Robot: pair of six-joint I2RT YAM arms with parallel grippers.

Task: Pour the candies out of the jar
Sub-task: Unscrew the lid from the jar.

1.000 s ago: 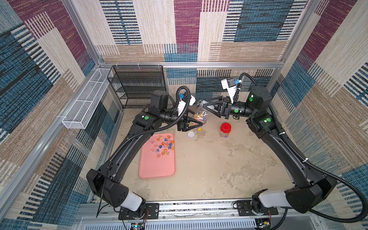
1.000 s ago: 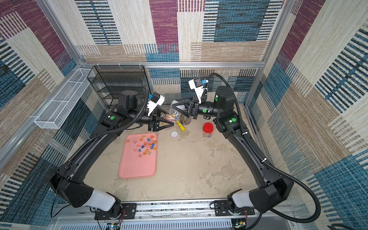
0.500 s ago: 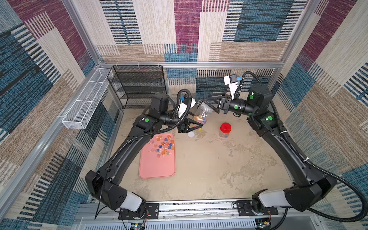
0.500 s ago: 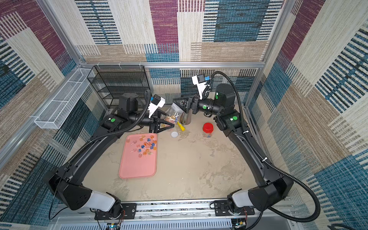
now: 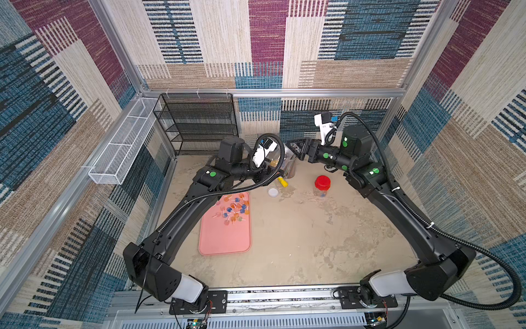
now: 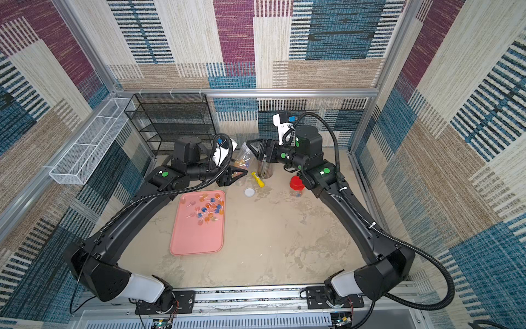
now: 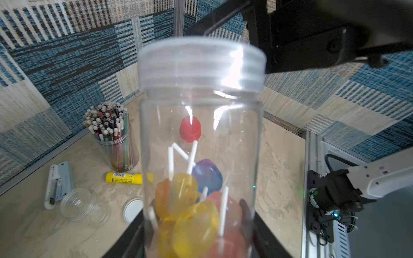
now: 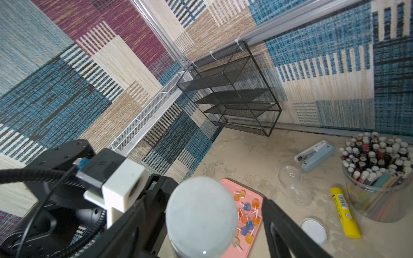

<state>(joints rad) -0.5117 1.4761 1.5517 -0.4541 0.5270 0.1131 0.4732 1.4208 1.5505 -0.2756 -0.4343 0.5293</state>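
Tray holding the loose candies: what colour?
The tray is plain salmon pink, no pattern. It shows best in both top views.

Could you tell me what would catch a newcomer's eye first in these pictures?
Most striking is the clear jar of lollipops, lid on, held above the back of the table by the left claw, with the open right claw straddling the lid. In front of it lies a pink tray with loose lollipops scattered over its far end. A red-capped jar stands near the right arm.
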